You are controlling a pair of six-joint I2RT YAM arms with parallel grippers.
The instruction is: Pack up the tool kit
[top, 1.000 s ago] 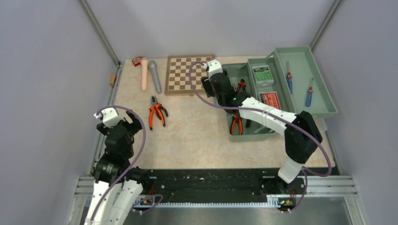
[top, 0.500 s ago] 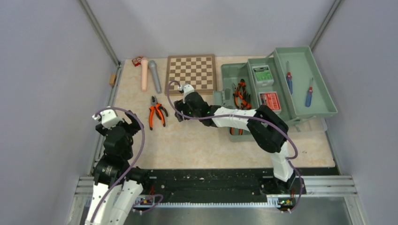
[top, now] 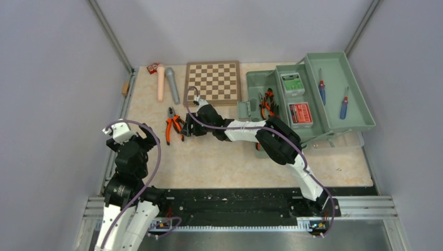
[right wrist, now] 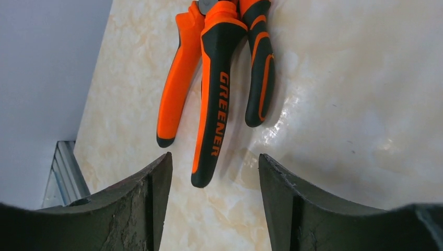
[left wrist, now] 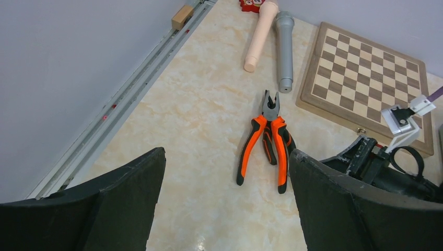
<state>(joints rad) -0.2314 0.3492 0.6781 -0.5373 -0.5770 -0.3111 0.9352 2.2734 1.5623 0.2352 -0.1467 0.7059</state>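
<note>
The sage-green toolbox (top: 339, 112) stands open at the right, with orange pliers (top: 267, 102) in its base, a green-labelled box (top: 292, 82), a red-labelled box (top: 300, 112) and two screwdrivers (top: 322, 91) in its trays. Orange-handled pliers (top: 175, 125) lie on the table at the left; they also show in the left wrist view (left wrist: 269, 138) and the right wrist view (right wrist: 217, 89). My right gripper (top: 187, 129) is open, just right of the pliers' handles (right wrist: 213, 162). My left gripper (top: 143, 135) is open and empty, near the front left (left wrist: 224, 209).
A brown chessboard (top: 212, 82) lies at the back centre. A pink cylinder (top: 160, 82) and a grey cylinder (top: 172, 85) lie at the back left, with a small red packet (top: 152, 68) behind them. A metal rail (top: 123, 115) borders the left edge.
My right arm swung from over the toolbox leftward across the table to the loose pliers. The left arm has not moved.
</note>
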